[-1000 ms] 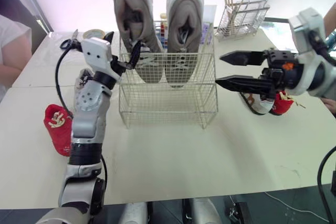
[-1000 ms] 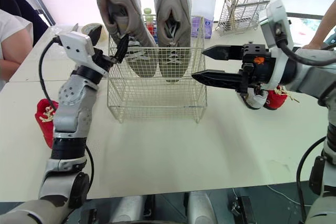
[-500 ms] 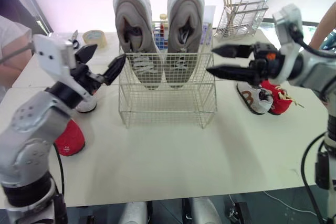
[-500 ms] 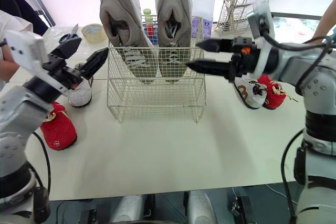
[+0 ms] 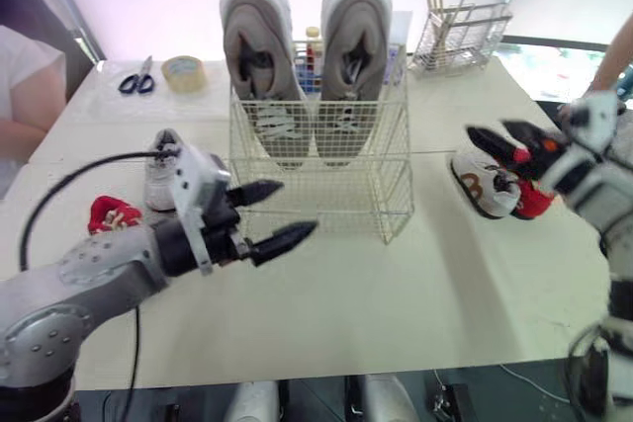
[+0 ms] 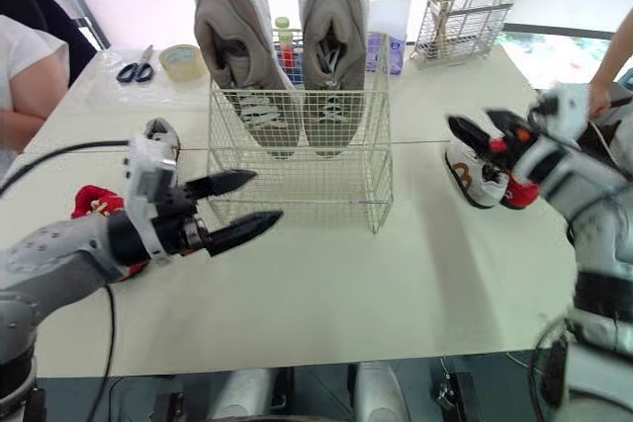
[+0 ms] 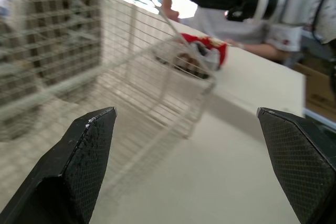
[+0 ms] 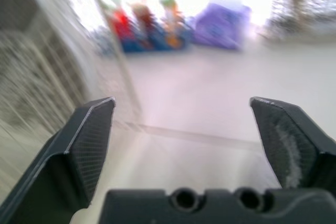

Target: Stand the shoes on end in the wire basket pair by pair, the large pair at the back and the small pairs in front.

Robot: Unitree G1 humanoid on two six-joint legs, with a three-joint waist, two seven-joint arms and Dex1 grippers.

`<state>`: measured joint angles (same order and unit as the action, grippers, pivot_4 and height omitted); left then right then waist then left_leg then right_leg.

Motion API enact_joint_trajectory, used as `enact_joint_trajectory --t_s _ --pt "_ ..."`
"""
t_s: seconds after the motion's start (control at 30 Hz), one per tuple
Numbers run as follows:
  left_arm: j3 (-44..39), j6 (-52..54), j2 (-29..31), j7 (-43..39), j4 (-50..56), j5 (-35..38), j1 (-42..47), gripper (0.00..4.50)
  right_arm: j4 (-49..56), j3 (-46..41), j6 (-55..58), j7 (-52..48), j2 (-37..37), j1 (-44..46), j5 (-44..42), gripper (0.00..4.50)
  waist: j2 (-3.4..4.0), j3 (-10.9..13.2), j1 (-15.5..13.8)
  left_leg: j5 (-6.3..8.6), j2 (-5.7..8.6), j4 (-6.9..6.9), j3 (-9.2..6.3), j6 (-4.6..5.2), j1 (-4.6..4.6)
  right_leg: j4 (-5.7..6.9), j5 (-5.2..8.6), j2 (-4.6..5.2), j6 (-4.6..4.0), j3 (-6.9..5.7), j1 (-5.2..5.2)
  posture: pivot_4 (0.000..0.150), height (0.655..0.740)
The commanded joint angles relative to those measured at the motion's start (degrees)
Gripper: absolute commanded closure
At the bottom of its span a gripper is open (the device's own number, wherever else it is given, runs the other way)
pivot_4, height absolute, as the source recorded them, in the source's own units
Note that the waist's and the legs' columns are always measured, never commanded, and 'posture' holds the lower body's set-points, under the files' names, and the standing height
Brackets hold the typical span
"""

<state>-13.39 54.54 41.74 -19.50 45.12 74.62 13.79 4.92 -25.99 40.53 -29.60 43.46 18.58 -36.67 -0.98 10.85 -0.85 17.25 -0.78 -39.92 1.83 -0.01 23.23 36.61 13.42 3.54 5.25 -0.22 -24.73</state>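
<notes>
Swinging my right gripper point(image 5: 488, 129), fingers spread and empty, well above the small white sneaker point(image 5: 483, 183) and red shoe point(image 5: 531, 201), which lie side by side right of the wire basket point(image 5: 321, 195), long axes roughly front to back. My left gripper point(image 5: 297, 207), also spread and empty, hangs before the basket, farther off.

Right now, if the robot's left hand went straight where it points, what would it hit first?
Probably the wire basket, near its front corner. The left hand, open, points along the basket's front; depth is unclear, so it might slip past toward the small shoes beyond.
</notes>
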Motion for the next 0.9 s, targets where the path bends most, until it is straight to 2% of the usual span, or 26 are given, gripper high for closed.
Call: enact_joint_trajectory --t_s 0.03,0.13,0.27,0.5,0.9 --pt "2.05 -1.72 1.18 -5.64 0.69 2.0 0.48 0.08 9.67 -6.5 -2.1 2.59 -1.07 -8.01 1.23 0.0 0.12 -0.05 0.18 -0.01 0.0 -0.01 0.02 -0.01 -0.02 0.02 0.0 0.0 0.0 0.01 0.0 0.15 0.74" --pt "2.29 -1.85 2.05 -8.61 -1.06 4.54 0.83 0.08 12.98 -6.99 -3.03 3.18 -3.55 -15.2 2.08 0.0 0.19 -0.09 0.72 0.0 -0.02 0.01 0.14 0.0 -0.41 0.01 0.06 -0.15 -0.1 0.11 0.27 0.15 0.74" --pt "3.44 -2.03 3.84 -10.33 -1.63 2.51 1.68 0.08 10.4 -4.56 -4.91 5.22 -7.09 -17.0 4.6 0.0 0.23 -0.12 1.51 0.01 -0.08 0.11 0.19 0.01 -0.84 -0.09 0.25 -0.31 -0.42 0.21 0.66 0.15 0.74" --pt "4.21 -3.18 5.32 -10.37 0.59 -1.92 -1.87 0.08 -3.57 0.9 -13.84 5.07 -10.91 -10.31 10.41 0.0 0.28 -0.15 1.67 0.01 -0.07 0.26 0.31 0.01 -0.86 -0.12 0.24 -0.36 -0.4 0.4 0.56 0.15 0.74" --pt "2.9 -4.35 6.44 -5.84 3.77 -0.75 -6.49 0.08 -25.23 5.08 -24.41 0.78 -11.81 1.55 14.03 0.0 0.29 -0.15 1.65 0.01 -0.11 0.31 0.39 0.01 -0.85 -0.23 0.23 -0.31 -0.39 0.51 0.55 0.15 0.74"
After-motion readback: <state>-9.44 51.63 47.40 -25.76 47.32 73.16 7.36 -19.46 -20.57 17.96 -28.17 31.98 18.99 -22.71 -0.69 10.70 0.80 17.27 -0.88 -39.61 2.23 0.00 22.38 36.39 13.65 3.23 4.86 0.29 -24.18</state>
